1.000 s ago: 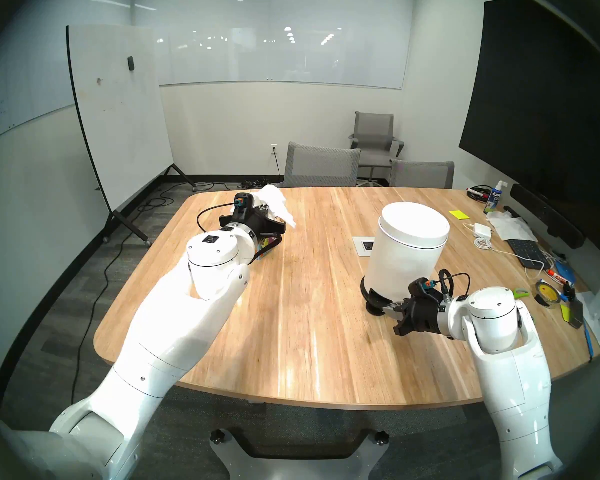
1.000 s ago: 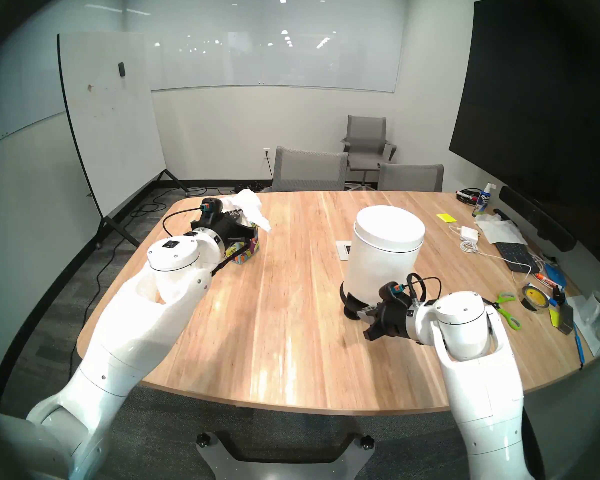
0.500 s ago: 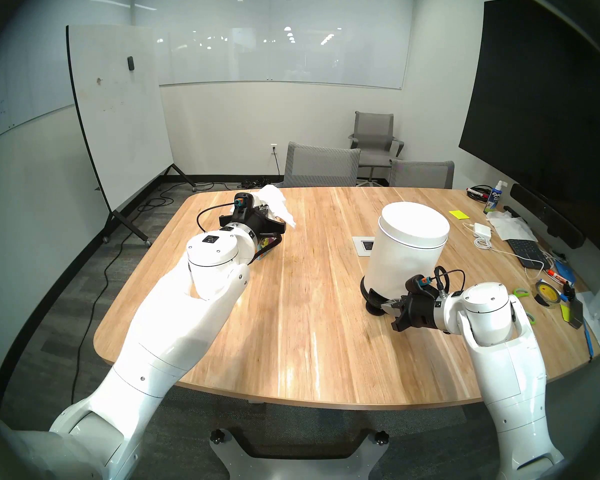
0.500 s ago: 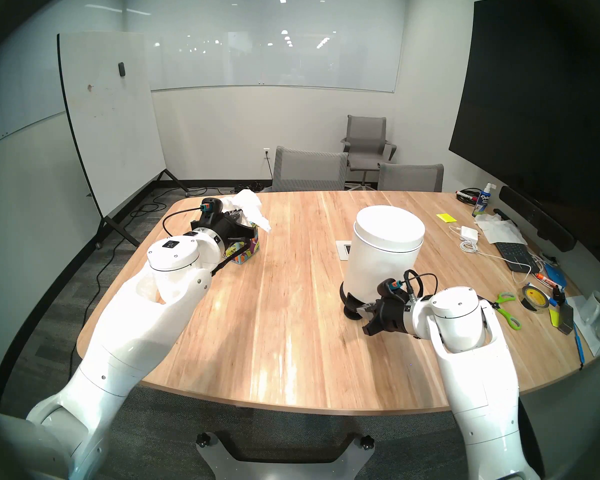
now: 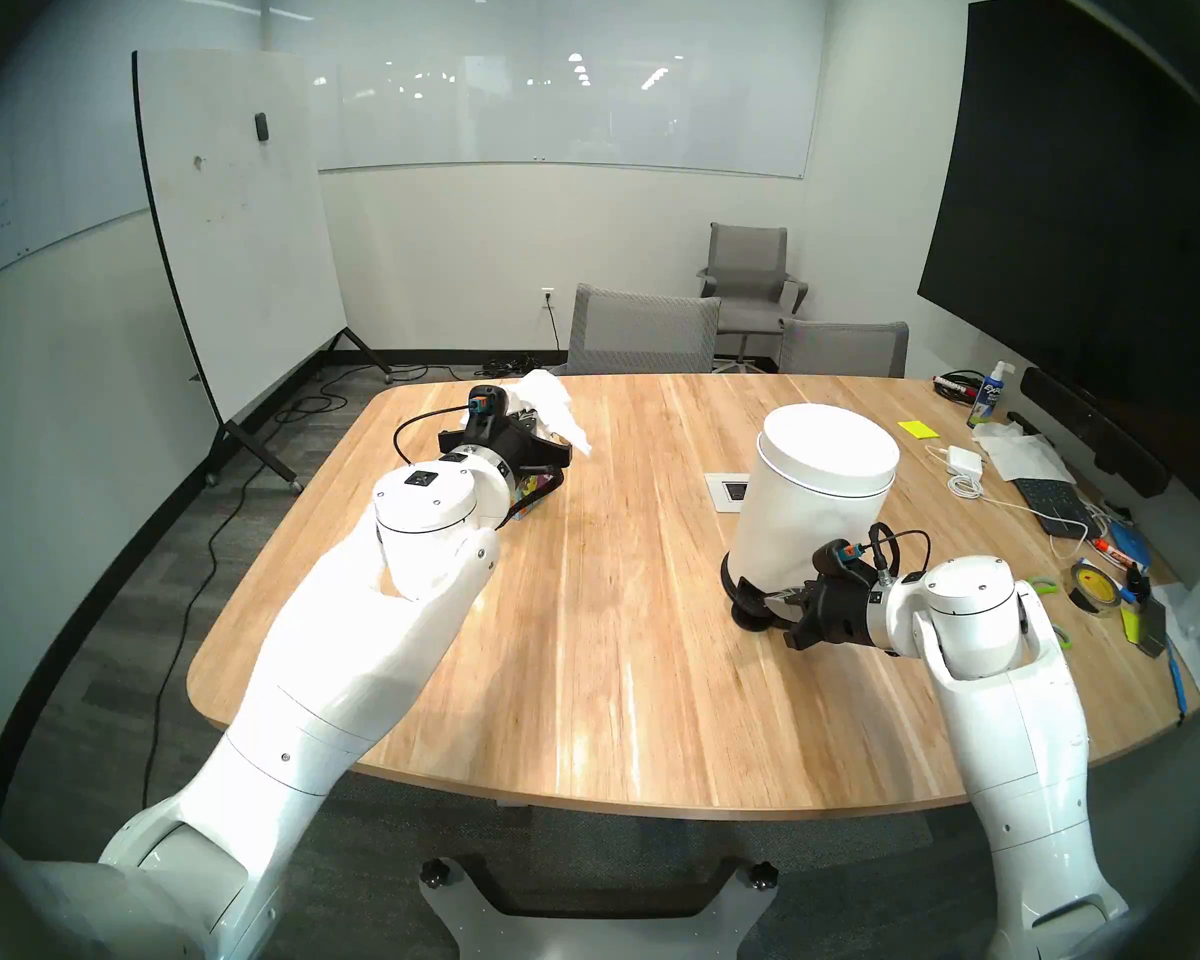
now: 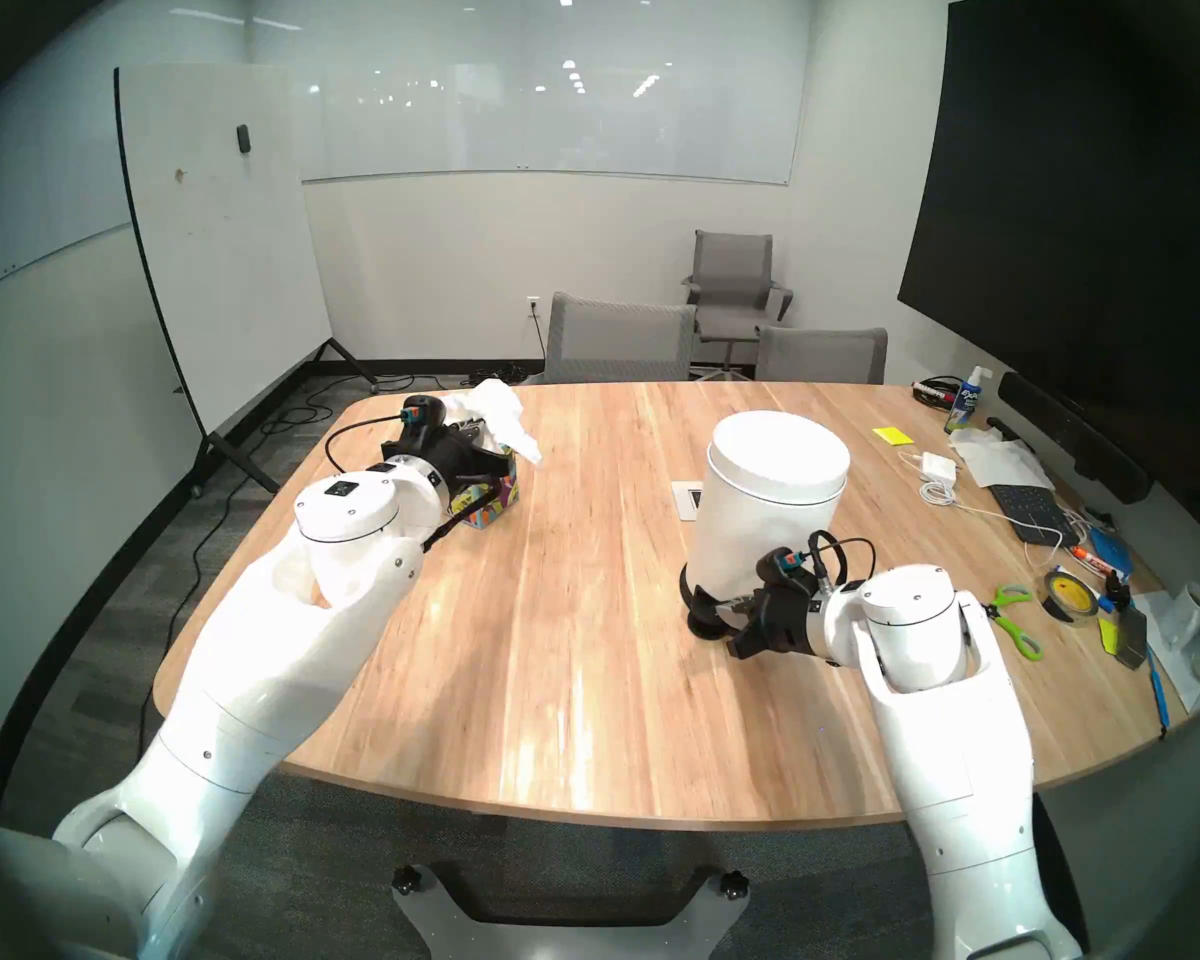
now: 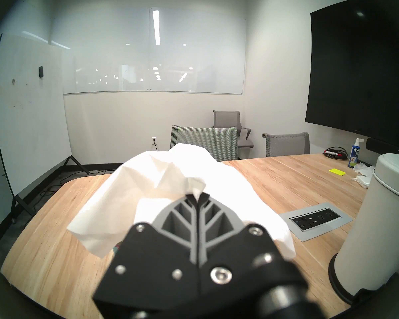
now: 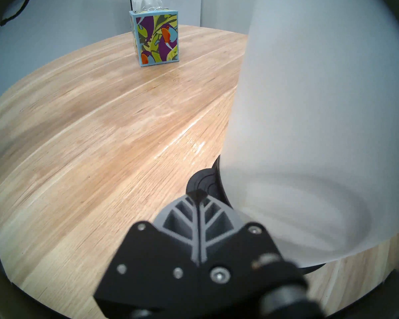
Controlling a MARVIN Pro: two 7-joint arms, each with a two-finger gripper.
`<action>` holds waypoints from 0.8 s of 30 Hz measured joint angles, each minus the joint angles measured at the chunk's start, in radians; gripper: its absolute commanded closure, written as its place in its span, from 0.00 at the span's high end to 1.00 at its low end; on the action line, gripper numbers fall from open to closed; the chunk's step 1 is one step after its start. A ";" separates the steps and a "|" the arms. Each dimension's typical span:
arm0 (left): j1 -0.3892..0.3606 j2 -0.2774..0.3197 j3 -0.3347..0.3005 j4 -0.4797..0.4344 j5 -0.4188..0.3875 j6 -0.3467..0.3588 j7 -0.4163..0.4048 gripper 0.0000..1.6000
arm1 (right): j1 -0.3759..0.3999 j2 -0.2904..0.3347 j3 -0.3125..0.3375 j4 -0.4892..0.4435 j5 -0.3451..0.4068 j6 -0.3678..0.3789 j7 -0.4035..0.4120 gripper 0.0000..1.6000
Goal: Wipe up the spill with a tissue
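Left wrist view: left pincer clamps the tissue; right pincer, pressed together, nears the bin's pedal

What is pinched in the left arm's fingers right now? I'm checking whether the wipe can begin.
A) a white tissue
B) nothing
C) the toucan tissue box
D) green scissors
A: in the left wrist view the left gripper has its fingers shut on a crumpled white tissue held above the table.

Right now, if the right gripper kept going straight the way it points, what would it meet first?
Most likely the black pedal at the base of the white bin: the shut right gripper aims at it from close by, though contact is unclear.
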 measured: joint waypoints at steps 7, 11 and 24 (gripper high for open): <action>0.000 0.000 0.000 0.000 0.000 0.000 0.000 0.00 | 0.017 0.012 -0.024 0.056 -0.004 -0.020 0.010 0.00; 0.000 0.000 0.000 0.000 0.000 0.000 0.000 0.00 | 0.032 0.016 -0.034 0.078 -0.009 -0.029 0.012 0.00; 0.000 0.000 0.000 0.000 0.000 0.000 0.000 0.00 | 0.080 0.018 -0.057 0.134 -0.016 -0.050 0.011 0.00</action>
